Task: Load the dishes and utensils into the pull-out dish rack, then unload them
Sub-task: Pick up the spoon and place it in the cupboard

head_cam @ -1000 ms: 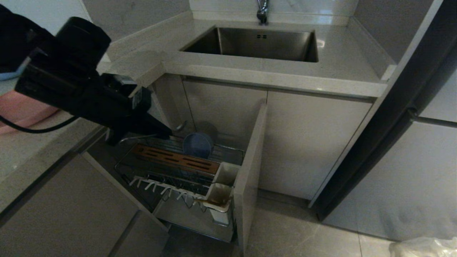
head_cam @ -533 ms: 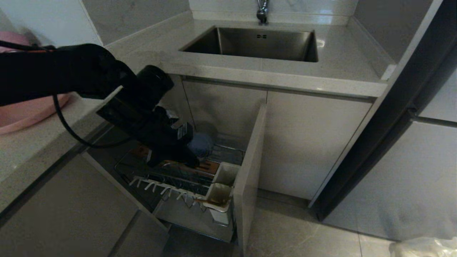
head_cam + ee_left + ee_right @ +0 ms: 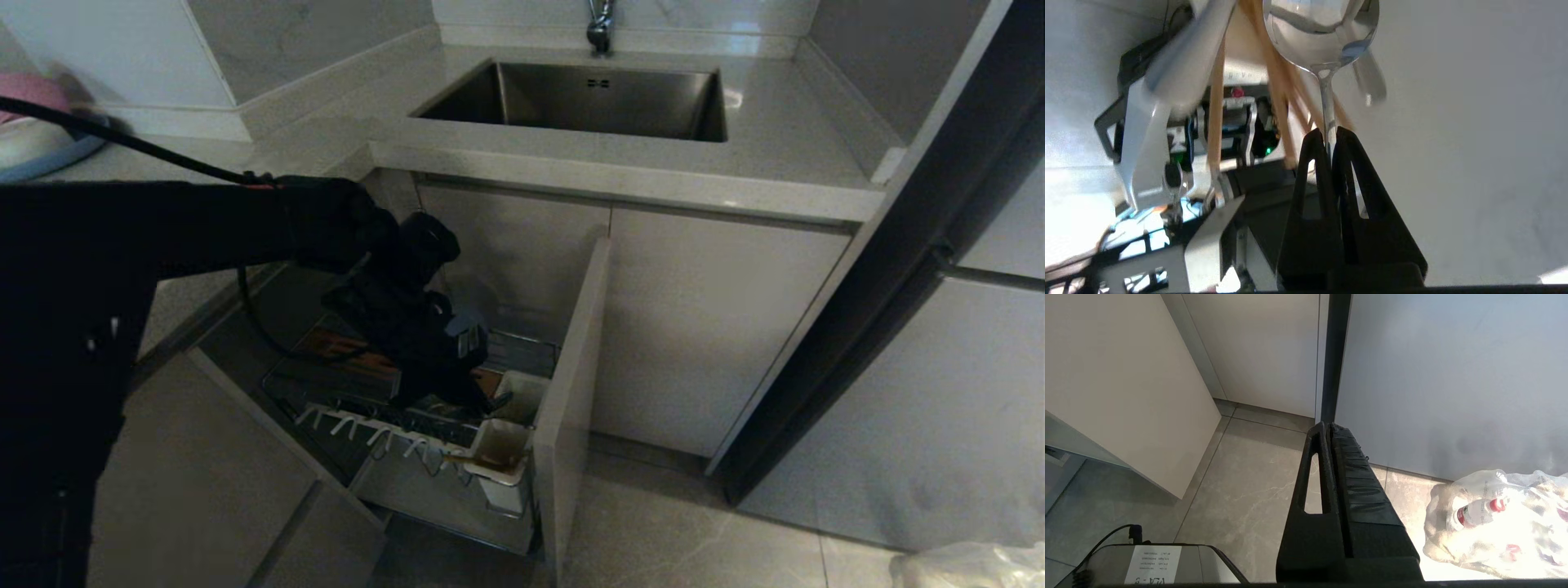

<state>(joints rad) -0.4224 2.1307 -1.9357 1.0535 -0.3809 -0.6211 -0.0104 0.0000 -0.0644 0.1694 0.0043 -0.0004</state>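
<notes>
My left gripper [image 3: 494, 402] reaches down into the pull-out dish rack [image 3: 287, 384], right at the white utensil cups [image 3: 522, 385] beside the beige front panel [image 3: 571, 367]. In the left wrist view this gripper [image 3: 1327, 132] is shut on the thin handle of the metal spoon [image 3: 1323, 36], whose bowl end points away from the wrist. Light-brown chopsticks [image 3: 1215, 102] stand close beside the spoon, and a brown end [image 3: 469, 462] sticks out of the nearer cup. My arm hides the bowl. The right gripper [image 3: 1329, 426] hangs shut over the floor, holding nothing.
The wooden slotted strip [image 3: 343, 347] and white pegs [image 3: 359, 425] line the rack. A steel sink [image 3: 596, 98] is set in the counter above. Stacked dishes [image 3: 37, 122] sit at the counter's far left. A plastic bag with bottles [image 3: 1498, 522] lies on the floor.
My left arm has swung from over the left counter down and to the right, into the rack and up to the utensil cups. It now covers the blue-grey bowl.
</notes>
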